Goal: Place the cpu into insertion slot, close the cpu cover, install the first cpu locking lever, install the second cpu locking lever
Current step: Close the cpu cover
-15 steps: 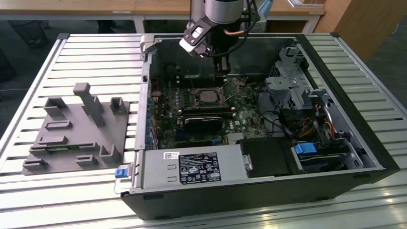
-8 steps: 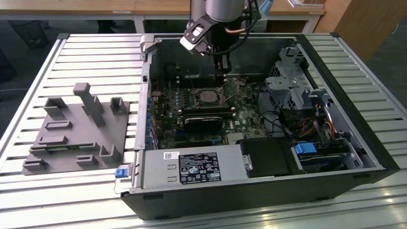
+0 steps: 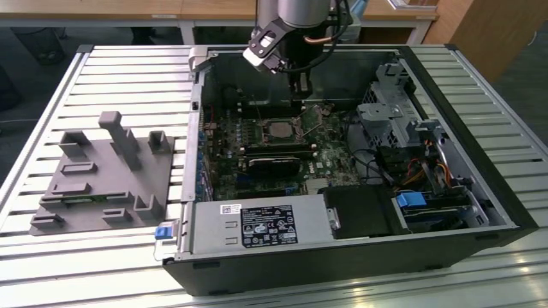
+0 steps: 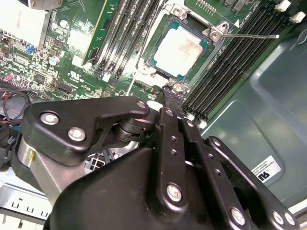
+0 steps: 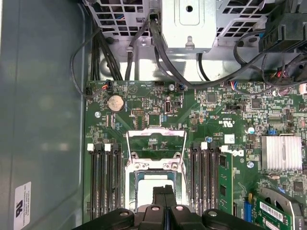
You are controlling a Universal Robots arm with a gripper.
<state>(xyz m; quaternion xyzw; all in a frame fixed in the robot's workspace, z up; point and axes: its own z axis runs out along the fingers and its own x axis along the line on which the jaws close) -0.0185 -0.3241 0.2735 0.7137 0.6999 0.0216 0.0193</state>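
The cpu (image 4: 181, 47), a flat square chip with a pale metal top, lies in the insertion slot (image 4: 152, 48) on the green motherboard; it is also in the exterior view (image 3: 279, 130). The cpu cover (image 5: 156, 131), a silvery frame with a square window, is swung open beyond the socket. A thin locking lever (image 4: 249, 35) sticks out sideways from one socket corner, unlatched. My gripper (image 4: 171, 93) hangs just above the socket's edge on the cover side, its black fingers (image 5: 163, 194) pressed together with nothing between them. In the exterior view the gripper (image 3: 299, 102) reaches down into the open case.
Long black memory slots (image 5: 106, 177) flank the socket on both sides. A metal drive cage (image 5: 189, 24) with cable bundles stands behind the board, and a finned heat sink (image 5: 280, 152) lies to one side. A grey fixture (image 3: 107, 173) sits on the slatted table at the exterior view's left.
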